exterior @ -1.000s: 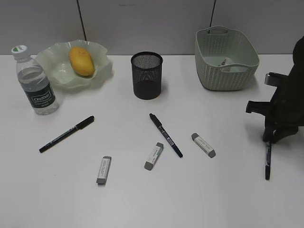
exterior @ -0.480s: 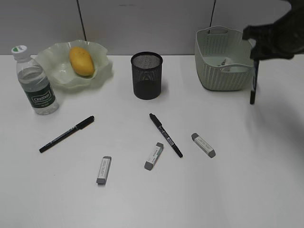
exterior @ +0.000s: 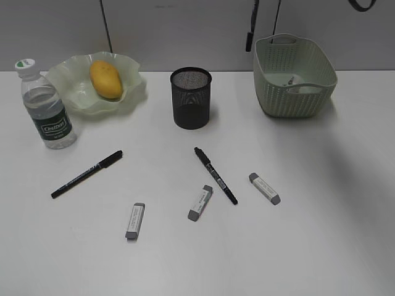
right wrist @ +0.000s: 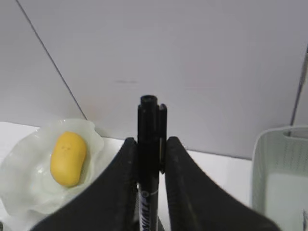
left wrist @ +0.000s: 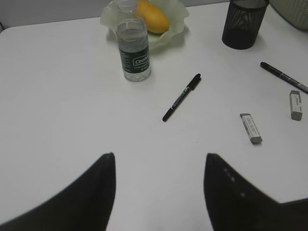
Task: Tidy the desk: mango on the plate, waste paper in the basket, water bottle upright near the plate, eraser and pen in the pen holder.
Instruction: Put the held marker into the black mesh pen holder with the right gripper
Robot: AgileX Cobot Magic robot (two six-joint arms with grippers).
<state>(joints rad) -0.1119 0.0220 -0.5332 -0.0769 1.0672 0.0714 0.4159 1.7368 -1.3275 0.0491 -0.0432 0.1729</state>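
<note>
My right gripper [right wrist: 151, 139] is shut on a black pen [right wrist: 148, 120], held upright high over the desk. In the exterior view only that pen [exterior: 250, 31] shows, hanging at the top edge left of the basket [exterior: 293, 92]. The mango [exterior: 105, 78] lies on the plate [exterior: 133, 92], with the water bottle [exterior: 46, 108] upright beside it. The pen holder [exterior: 191, 97] stands mid-desk. Two pens [exterior: 86, 174] [exterior: 215, 175] and three erasers [exterior: 134, 220] [exterior: 200, 202] [exterior: 265, 188] lie on the desk. My left gripper [left wrist: 160, 156] is open over bare desk.
A small scrap of waste paper [exterior: 290, 81] shows inside the basket. A grey partition wall [exterior: 185, 31] runs behind the desk. From the left wrist view the nearest pen [left wrist: 181, 97] and an eraser [left wrist: 251, 128] lie ahead of the open jaws.
My right arm has lifted the pen from the desk's right side, up and leftward past the basket, and has left the exterior view except for the hanging pen. The left gripper has not moved.
</note>
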